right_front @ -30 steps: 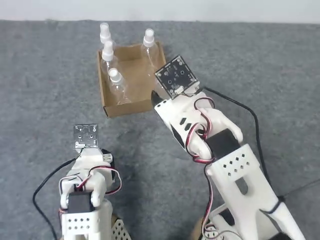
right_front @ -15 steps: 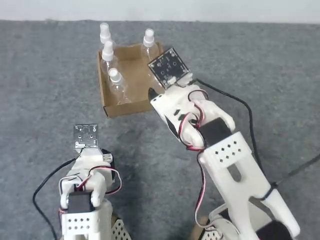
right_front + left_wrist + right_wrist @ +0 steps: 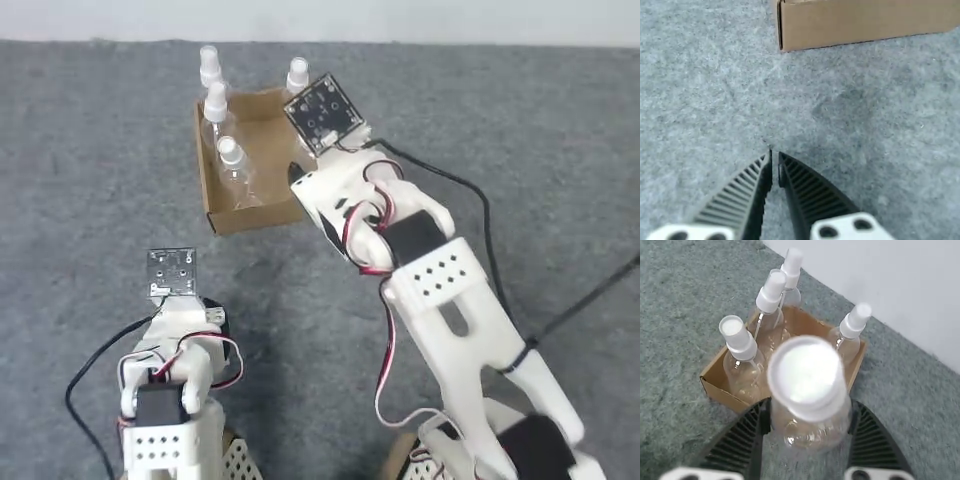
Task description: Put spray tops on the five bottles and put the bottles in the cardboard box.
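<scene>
Step in hand: boxing the last bottle. R gripper (image 3: 808, 407) is clamped on the fifth bottle (image 3: 807, 432), which is upright w/ its spray top (image 3: 805, 372) already on. It hangs over the right part of the cardboard box (image 3: 250, 215), approx. above the near-right area. Can't tell how high the bottle's base sits above the box floor.

The other four all have tops on. Far-right bottle (image 3: 297, 75) stands in the box's far-right corner. Mid-left bottle (image 3: 215, 105) and near-left bottle (image 3: 230, 155) stand inside along the left wall. Far-left bottle (image 3: 210, 62) is at the far-left corner; can't tell if it's inside the wall or just beyond it.

L gripper (image 3: 775, 157) has its fingers closed together w/ nothing between them. It sits low over the grey carpet (image 3: 880, 125), on the near side of the box and apart from it.

Next move, as I judge it: lower the fifth bottle straight down into the free near-right spot, between the far-right and near-left bottles. Keep it vertical, since these bottles look tall, light and prob. easy to tip. Once it's seated, open the jaws and lift straight up so the fingers don't drag it over. If the far-left bottle proves to be outside, it'll need moving in too.
</scene>
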Controlling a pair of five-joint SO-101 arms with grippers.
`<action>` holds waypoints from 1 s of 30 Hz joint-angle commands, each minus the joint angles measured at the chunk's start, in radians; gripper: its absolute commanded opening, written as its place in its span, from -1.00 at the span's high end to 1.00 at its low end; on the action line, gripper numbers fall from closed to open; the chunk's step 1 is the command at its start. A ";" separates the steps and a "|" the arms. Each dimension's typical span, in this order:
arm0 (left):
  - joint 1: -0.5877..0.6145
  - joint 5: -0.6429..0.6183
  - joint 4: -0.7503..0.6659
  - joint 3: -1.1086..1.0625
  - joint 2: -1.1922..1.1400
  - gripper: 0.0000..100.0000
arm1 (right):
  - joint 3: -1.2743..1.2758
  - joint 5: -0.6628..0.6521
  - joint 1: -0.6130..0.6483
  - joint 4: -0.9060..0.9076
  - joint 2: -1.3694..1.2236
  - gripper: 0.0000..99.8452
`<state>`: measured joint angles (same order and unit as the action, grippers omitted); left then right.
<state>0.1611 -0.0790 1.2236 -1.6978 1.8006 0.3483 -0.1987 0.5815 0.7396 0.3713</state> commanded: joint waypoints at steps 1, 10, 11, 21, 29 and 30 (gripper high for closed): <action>0.003 0.012 0.008 0.012 -0.003 0.98 | -0.092 0.009 -0.015 -0.007 -0.005 0.76; 0.003 0.012 0.008 0.012 -0.003 0.98 | -0.180 0.009 -0.016 -0.007 -0.105 0.76; 0.003 0.012 0.008 0.012 -0.003 0.98 | -0.189 0.009 -0.018 -0.007 -0.116 0.76; 0.003 0.012 0.008 0.012 -0.003 0.98 | -0.267 0.009 -0.067 -0.007 -0.232 0.76; 0.003 0.012 0.008 0.012 -0.003 0.98 | -0.350 0.009 -0.073 -0.007 -0.335 0.76; 0.003 0.012 0.008 0.012 -0.003 0.98 | -0.361 0.009 -0.071 -0.007 -0.348 0.76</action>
<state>0.1611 -0.0790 1.2236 -1.6978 1.8006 0.0783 -0.1987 0.5309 0.7396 0.0184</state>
